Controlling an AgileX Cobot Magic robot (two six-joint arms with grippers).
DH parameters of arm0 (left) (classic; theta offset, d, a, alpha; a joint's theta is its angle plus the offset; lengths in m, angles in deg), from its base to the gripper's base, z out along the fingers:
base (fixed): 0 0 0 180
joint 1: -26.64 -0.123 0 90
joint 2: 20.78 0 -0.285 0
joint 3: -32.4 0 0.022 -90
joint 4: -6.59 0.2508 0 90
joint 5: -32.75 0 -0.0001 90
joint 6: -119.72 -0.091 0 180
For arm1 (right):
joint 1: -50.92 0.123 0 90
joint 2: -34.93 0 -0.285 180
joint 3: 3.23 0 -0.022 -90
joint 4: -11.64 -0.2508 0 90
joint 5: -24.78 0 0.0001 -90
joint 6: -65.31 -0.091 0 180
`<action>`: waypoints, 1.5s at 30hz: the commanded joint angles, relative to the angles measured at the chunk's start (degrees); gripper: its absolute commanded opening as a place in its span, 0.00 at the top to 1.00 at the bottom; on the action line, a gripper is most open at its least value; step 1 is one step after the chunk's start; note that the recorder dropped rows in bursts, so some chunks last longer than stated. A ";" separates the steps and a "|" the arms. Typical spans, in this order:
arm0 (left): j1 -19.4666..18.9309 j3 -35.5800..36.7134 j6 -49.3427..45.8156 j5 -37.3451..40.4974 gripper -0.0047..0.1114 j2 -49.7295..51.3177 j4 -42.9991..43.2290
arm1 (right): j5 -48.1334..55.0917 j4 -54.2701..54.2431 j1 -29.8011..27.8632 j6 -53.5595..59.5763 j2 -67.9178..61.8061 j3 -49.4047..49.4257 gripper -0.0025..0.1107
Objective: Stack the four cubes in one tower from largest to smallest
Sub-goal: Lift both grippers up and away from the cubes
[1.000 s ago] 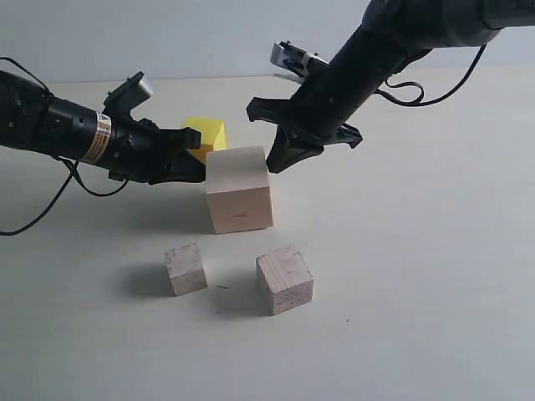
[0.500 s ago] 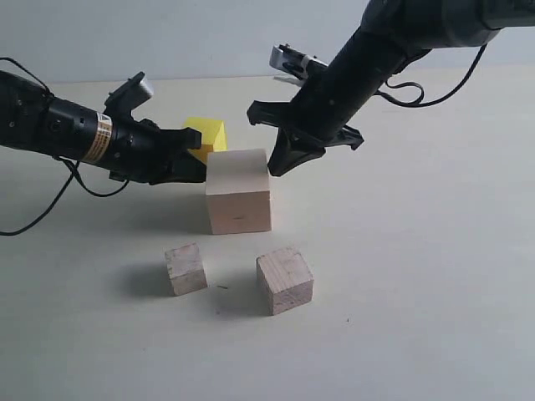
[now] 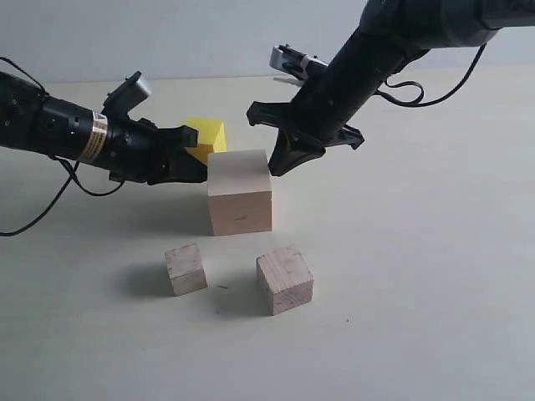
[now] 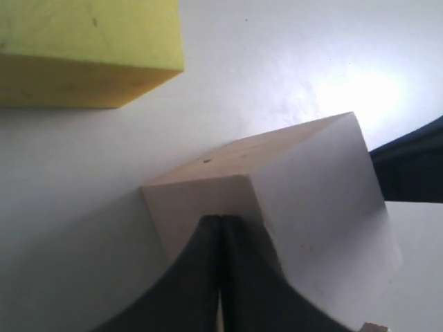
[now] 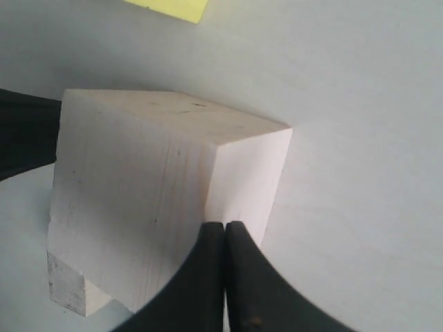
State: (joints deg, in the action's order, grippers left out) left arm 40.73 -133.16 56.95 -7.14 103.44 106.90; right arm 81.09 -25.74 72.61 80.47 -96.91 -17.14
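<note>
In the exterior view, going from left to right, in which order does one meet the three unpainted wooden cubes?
smallest greyish cube → largest pale cube → mid greyish cube

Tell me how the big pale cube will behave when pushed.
The big pale cube looks like solid wood, so probably rigid. Its flat base rests on the smooth table, so it should slide, not roll. As wide as tall, it seems unlikely to tip.

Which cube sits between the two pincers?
The largest, pale wood cube: the left pincer and right pincer, both shut, flank it. The yellow cube lies behind; the smallest cube and mid greyish cube stand apart in front.
</note>
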 commanded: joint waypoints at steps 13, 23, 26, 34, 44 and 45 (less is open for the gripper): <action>-4.26 -0.76 1.62 7.84 0.96 -11.38 -0.36 | 0.03 16.61 0.28 -6.29 17.56 0.00 0.98; -0.21 -9.28 0.34 11.58 0.96 -13.92 -0.36 | 5.29 16.39 0.28 -6.29 32.55 0.00 0.98; 0.66 -9.88 -0.04 15.28 0.96 -14.63 -0.36 | 6.65 16.39 0.28 -6.29 35.55 0.00 0.98; 0.79 -9.88 -3.43 28.03 0.96 -19.49 -0.36 | 7.39 15.32 0.28 -6.39 40.51 0.00 0.98; 0.79 -9.88 -21.80 63.50 0.96 -29.06 -0.36 | 7.39 13.43 0.28 -6.71 41.07 0.00 0.98; 0.69 -9.88 -22.89 67.50 0.96 -29.17 -0.36 | 7.39 12.94 0.28 -6.71 41.07 0.00 0.98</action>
State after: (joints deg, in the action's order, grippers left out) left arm 41.25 -142.72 37.64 45.88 75.51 107.05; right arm 88.38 -11.31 72.82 73.86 -56.19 -17.14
